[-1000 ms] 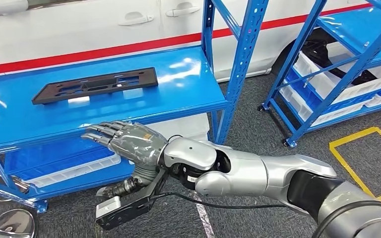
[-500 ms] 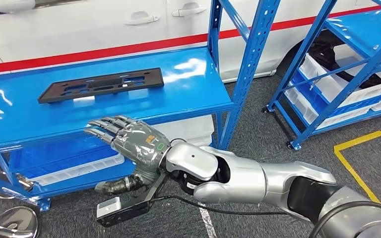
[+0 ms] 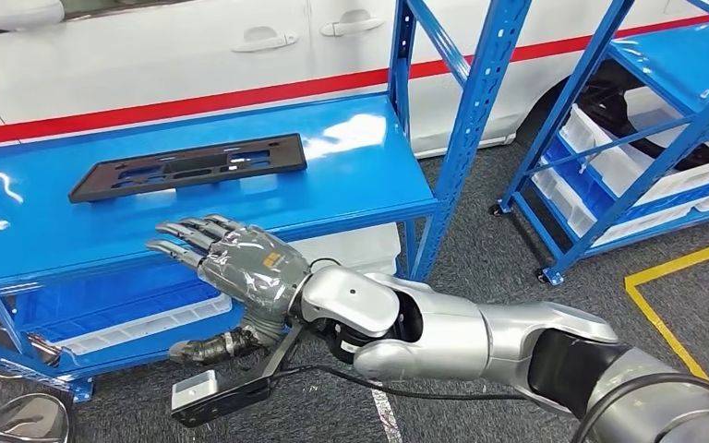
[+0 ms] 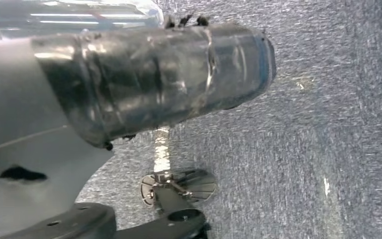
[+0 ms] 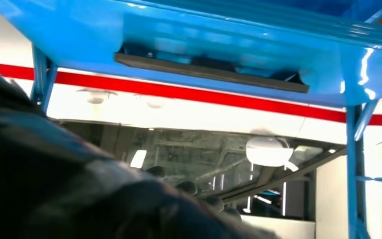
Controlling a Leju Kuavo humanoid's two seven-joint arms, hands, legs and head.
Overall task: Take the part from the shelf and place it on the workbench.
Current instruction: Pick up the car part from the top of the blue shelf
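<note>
Head view: right hand (image 3: 240, 268) sits lower-left of centre, fingers spread and stretched toward frame left, holding nothing. It hovers at the front edge of the blue shelf (image 3: 351, 175), short of the part. The part, a flat black slotted plate (image 3: 187, 167), lies flat on the shelf top, upper left of frame, apart from the hand w/ bare blue surface between them.

Vs 1 s ago: the whole pic has drifted (shelf post and plate sit further right), so the camera moved a bit. Rel. to the shelf, the hand has edged slightly left and up, fingertips (image 3: 171, 238) now overlapping the shelf lip; plate's spot on the shelf looks unchanged. So approx. still the reach phase, no contact, grasp not begun. Hand likely needs to lift over the lip and go further toward upper left before closing on the plate's near edge.

Right wrist view: plate (image 5: 211, 72) shows edge-on as a dark strip on the blue shelf, upper centre.

Left wrist view: grey carpet, blurred; left hand's fingers not made out, so can't tell its state.

White car body w/ red stripe (image 3: 194, 92) behind the shelf, top of frame.
</note>
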